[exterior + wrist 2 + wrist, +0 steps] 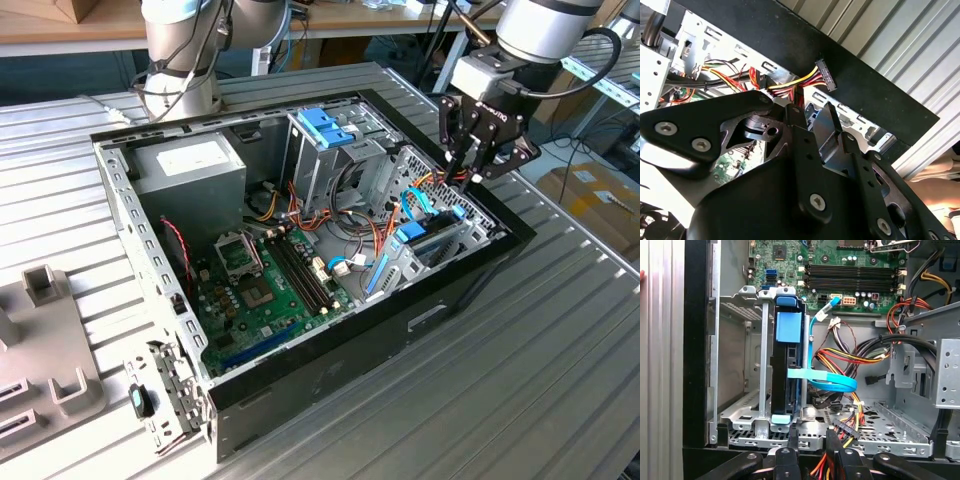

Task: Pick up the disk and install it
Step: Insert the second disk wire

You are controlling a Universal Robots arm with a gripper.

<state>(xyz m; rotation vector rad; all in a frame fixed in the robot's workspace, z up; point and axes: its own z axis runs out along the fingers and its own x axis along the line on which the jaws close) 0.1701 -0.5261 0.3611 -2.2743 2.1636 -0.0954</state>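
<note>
- Over the open computer case (470,290), at its end on the exterior view's right, hangs the gripper (470,172) — fingers pointing down at the case's rim beside the drive bay.
- The disk (788,371) is already standing on edge in the metal bay rack (760,365), with light-blue carrier rails at its ends and a blue tab on its upper face; in the exterior view it shows as a blue-trimmed slab (432,236) just below and slightly toward the view's left of the fingertips.
- Long axis: runs along the slot, one short end at the bay floor near the case wall, the other toward the motherboard (855,275).
- A blue data cable (825,382) loops off its side; a power connector (824,76) dangles near the fingers.
- Gripper state: fingers (810,145) close together, nothing clamped — reads as released and clear of the disk, not touching it.
</note>
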